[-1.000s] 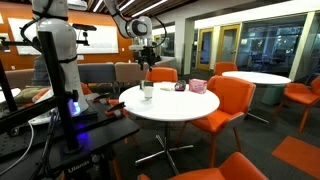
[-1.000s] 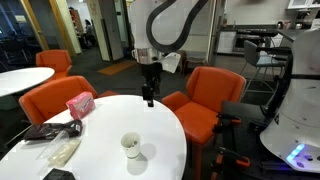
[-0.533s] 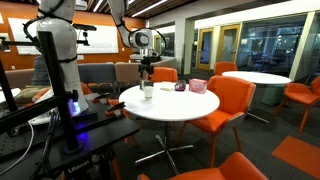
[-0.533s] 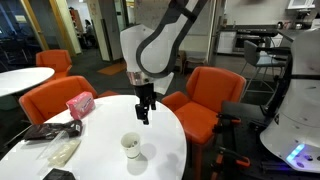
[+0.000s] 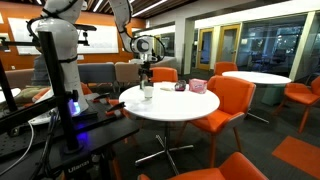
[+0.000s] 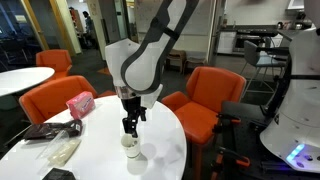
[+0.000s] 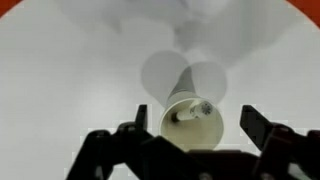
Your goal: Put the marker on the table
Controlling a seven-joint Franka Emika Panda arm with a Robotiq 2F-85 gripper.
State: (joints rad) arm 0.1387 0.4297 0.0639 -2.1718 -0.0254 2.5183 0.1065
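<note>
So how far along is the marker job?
Done: nothing yet. What looks like the marker is inside the white cup on the round table. In hand: the hand hovers just above the cup, jaws open either side of it in the wrist view, gripping nothing. Left: grasp the marker, lift it out, lay it on the tabletop.

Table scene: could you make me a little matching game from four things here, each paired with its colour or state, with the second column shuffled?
Things:
1 cup
2 box
3 chair
4 tool

Descriptions:
A orange
B open, hovering over the cup
C white, standing on the table
D pink, near the table's edge

Pairs: 1-C, 2-D, 3-A, 4-B
</note>
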